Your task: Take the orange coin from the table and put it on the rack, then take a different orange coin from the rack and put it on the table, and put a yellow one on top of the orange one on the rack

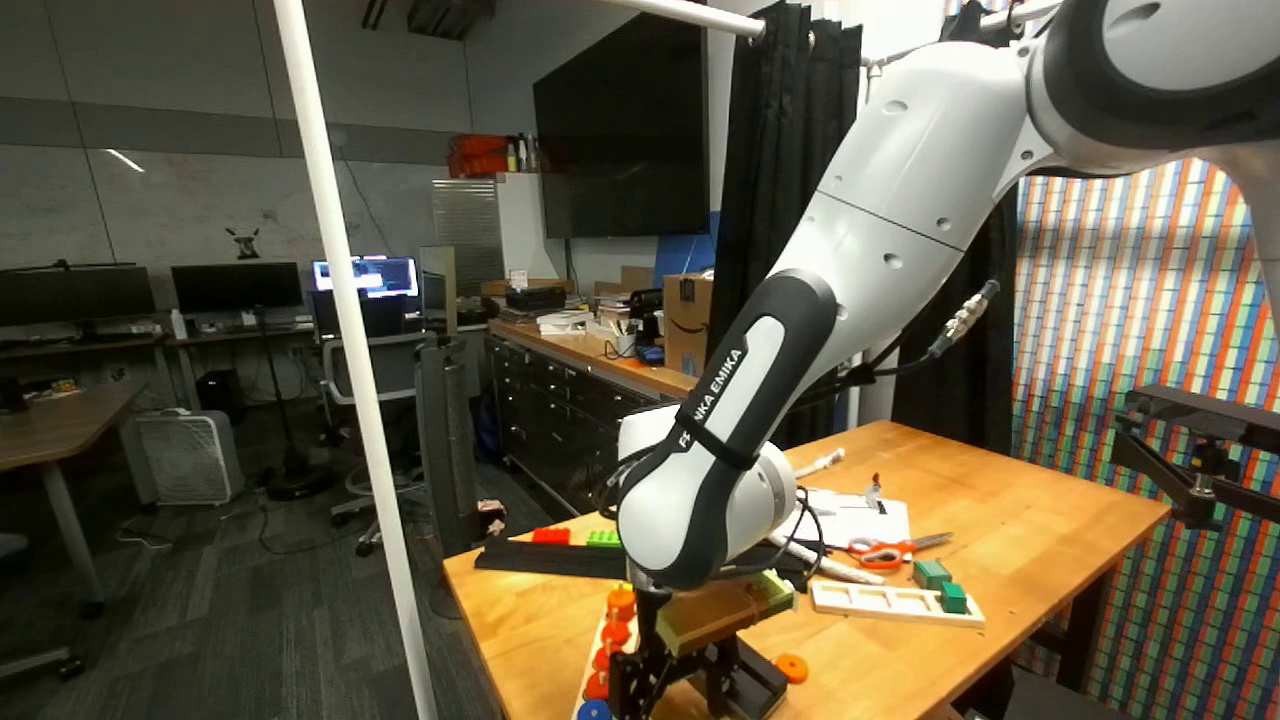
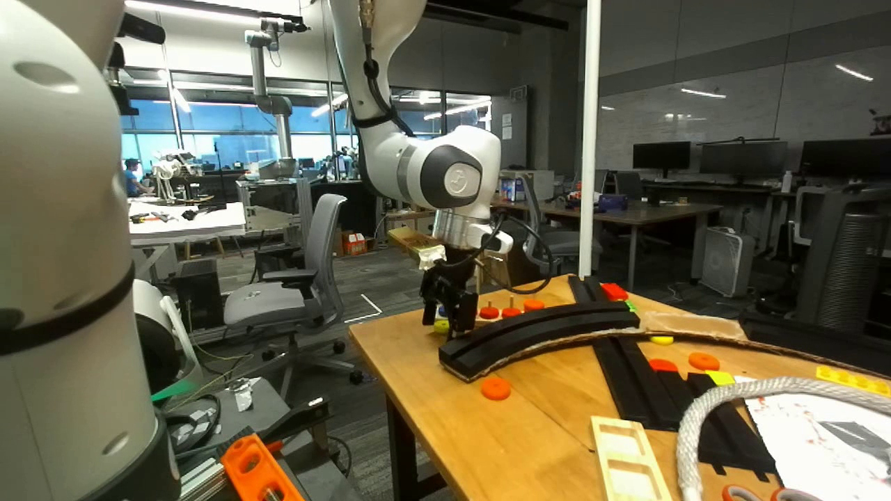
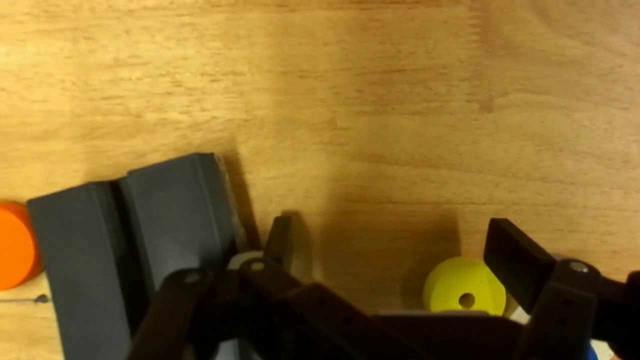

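My gripper (image 3: 392, 240) is open in the wrist view, with no object clamped. A yellow disc (image 3: 462, 285) with a centre hole lies between its fingers, close to the right one. It shows between the fingers (image 2: 449, 323) as a yellow disc (image 2: 441, 325) in an exterior view. It is hidden in the view where the gripper (image 1: 672, 690) stands before it. A pale peg rack (image 1: 583, 695) holds an orange disc (image 1: 621, 605), red discs (image 1: 607, 657) and a blue disc (image 1: 594, 710). A loose orange disc (image 2: 495, 388) lies on the wooden table (image 2: 529, 424).
A black curved track (image 2: 550, 334) is beside the left finger, between gripper and loose orange disc (image 3: 17, 245). More discs lie beyond it, one orange (image 2: 704, 361), one yellow (image 2: 662, 340). Orange scissors (image 1: 880, 553), a compartment tray (image 1: 900, 603) and white rope (image 2: 686, 445) lie farther off.
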Action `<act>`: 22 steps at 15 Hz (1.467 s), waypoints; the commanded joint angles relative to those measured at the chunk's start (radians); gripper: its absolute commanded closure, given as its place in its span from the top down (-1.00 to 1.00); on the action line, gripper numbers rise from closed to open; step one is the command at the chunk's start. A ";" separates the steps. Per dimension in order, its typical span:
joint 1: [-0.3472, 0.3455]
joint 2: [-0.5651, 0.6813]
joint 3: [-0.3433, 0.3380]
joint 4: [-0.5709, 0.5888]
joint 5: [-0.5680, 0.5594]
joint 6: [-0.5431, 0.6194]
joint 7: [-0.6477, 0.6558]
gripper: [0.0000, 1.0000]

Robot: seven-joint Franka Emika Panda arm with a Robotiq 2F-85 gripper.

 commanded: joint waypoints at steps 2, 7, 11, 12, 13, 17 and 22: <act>-0.007 0.012 -0.006 0.040 -0.104 -0.045 -0.094 1.00; -0.006 0.024 0.001 0.071 -0.185 -0.041 -0.169 1.00; -0.013 0.027 0.026 0.075 -0.168 -0.001 -0.224 1.00; -0.016 0.027 0.032 0.074 -0.161 0.004 -0.238 1.00; -0.022 0.028 0.041 0.071 -0.158 0.016 -0.270 1.00; -0.032 0.044 0.062 0.077 -0.163 0.024 -0.367 1.00; -0.053 0.075 0.080 0.089 -0.171 0.053 -0.493 1.00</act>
